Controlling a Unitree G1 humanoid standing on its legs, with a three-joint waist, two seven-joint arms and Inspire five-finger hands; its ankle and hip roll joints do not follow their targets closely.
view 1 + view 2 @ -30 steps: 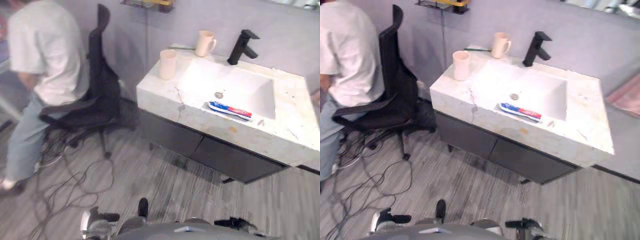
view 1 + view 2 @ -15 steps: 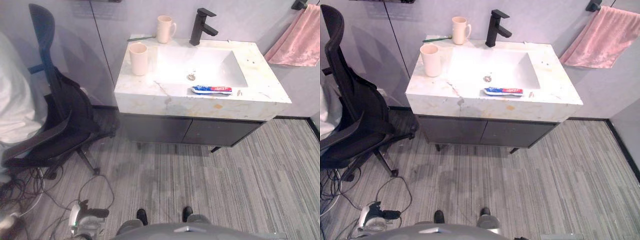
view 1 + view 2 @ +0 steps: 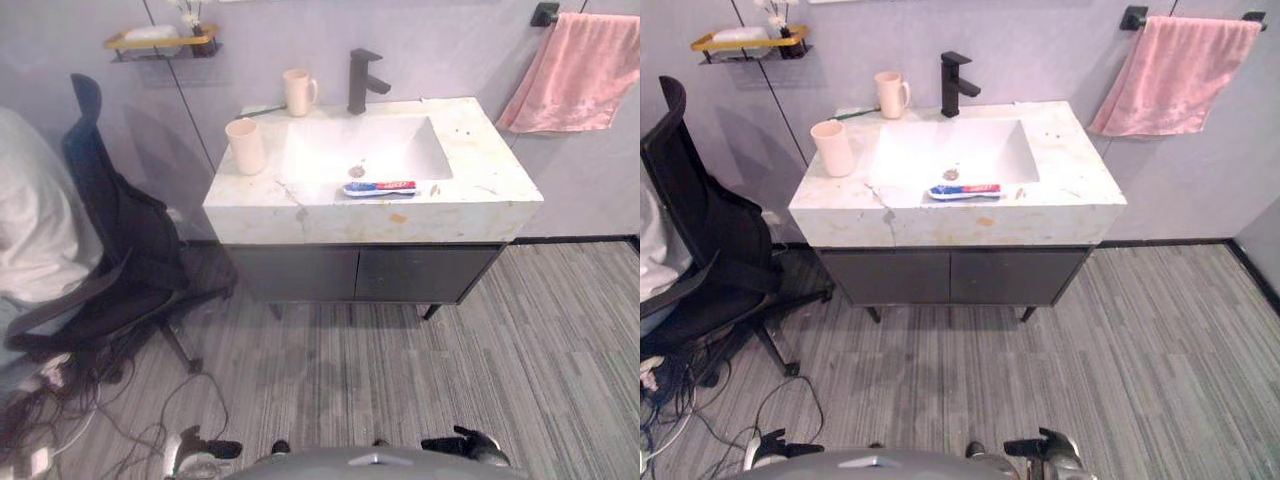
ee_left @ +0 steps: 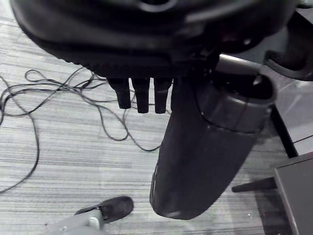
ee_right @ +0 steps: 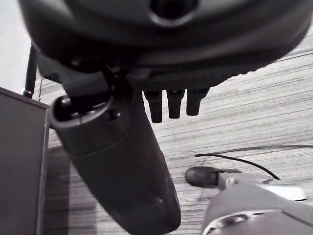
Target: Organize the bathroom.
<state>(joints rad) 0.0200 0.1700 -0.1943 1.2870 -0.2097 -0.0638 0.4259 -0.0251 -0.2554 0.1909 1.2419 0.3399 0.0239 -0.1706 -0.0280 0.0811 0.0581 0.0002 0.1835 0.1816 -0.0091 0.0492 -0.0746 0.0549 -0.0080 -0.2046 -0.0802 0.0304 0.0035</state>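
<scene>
left robot hand point(image 4: 142, 95): well above the floor, fingers straight and hanging down, holding nothing. right robot hand point(image 5: 173, 105): same posture, fingers straight, empty, above the striped grey floor point(image 3: 1160, 340). both well apart from the counter point(image 3: 1060, 205).

counter is pale marble with a white sink point(image 3: 950, 150) sunk in it, dark cabinet point(image 3: 950, 275) beneath. toothpaste point(image 3: 965, 190) lies flat on the sink's front rim. pink cup point(image 3: 832, 147) upright at the counter's left edge. mug point(image 3: 890, 94) upright at the back left corner, a green toothbrush point(image 3: 852, 114) lying just beside it. black faucet point(image 3: 955, 82) at the back, behind the sink.

pink towel point(image 3: 1175, 72) hangs from a wall bar right of the counter. yellow shelf point(image 3: 745, 42) on the wall to the left. black chair point(image 3: 710, 250) left of the counter, a person in white partly visible at the far left edge.
</scene>
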